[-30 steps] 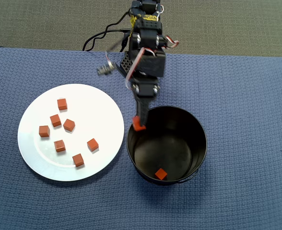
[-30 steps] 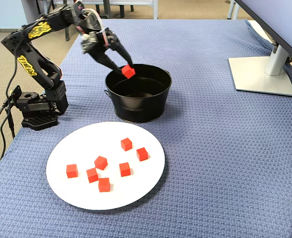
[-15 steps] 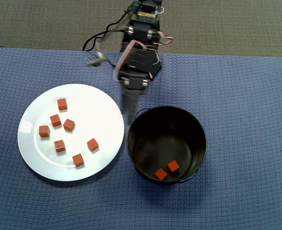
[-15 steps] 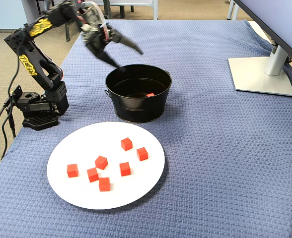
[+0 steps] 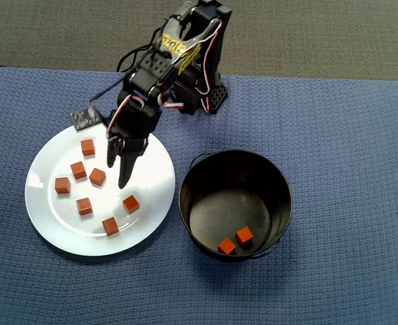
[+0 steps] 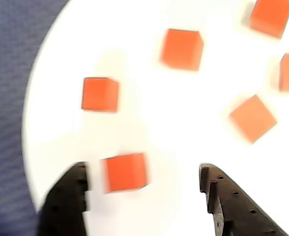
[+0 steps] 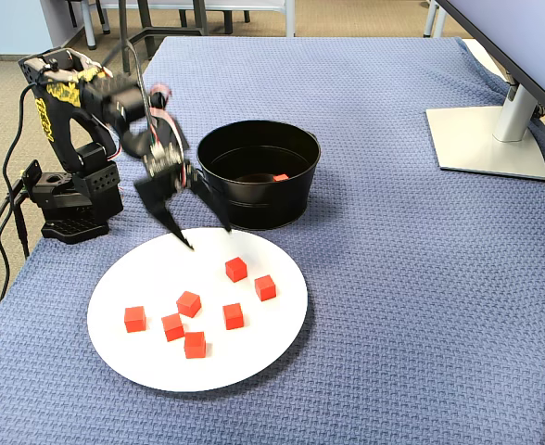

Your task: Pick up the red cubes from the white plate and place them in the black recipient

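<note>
Overhead view puts my gripper [image 5: 122,169] over the white plate [image 5: 151,145], jaws partly open and holding nothing, tips pointing down among the red cubes [image 5: 97,177]. Seven cubes sit scattered on the plate; two more lie on the floor of the black recipient [image 5: 280,176], which stands just to the right of the plate in this view.

The step in hand, as I judge it, is choosing and closing on the next cube. To do it well I should centre one cube squarely between my fingers, come down until the tips nearly reach the plate, and turn my wrist so the pads meet flat faces, not corners. The glossy plate may let a cube skid if one finger touches first.

Wrist view, though blurred, tells me what the others cannot: one cube [image 6: 125,171] lies between my two dark fingers [image 6: 66,196], hard against the left one with a wide gap to the right, so I ought to shift left before closing. Fixed view alone shows height: my gripper [image 7: 208,238] hangs above the far edge of the plate [image 7: 272,352], clear of the cubes, and the pot's wall [image 7: 263,199] stands close behind.
</note>
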`<state>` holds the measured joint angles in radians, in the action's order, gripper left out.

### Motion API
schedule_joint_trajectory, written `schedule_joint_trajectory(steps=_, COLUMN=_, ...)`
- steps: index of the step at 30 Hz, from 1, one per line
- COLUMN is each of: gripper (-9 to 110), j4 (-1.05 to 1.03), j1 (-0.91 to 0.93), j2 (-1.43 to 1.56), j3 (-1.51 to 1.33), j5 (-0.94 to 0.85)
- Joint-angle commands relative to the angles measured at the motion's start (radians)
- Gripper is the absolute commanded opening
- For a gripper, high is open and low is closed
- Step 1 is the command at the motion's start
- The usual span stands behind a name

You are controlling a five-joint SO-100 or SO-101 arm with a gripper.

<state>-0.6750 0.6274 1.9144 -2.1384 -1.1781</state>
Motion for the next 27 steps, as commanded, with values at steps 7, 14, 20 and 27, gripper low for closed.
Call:
schedule_joint_trajectory(steps=7, gripper=26, j4=0.307, j1=-0.032, j2=-0.104, j3=-0.080, j5=-0.202)
schedule_joint_trajectory(steps=14, gripper=23, j4=0.373, j1=-0.083, j2=-0.178, j3=-0.075, j5=-0.178)
schedule_joint_trajectory(steps=20, gripper=21, j4=0.365, j1=-0.146, j2=-0.199, j3=-0.072, j5=-0.118)
schedule_joint_trajectory(steps=27, gripper=20, j4=0.331, j1=-0.183, j2=-0.213, j3=-0.078, j5=-0.071)
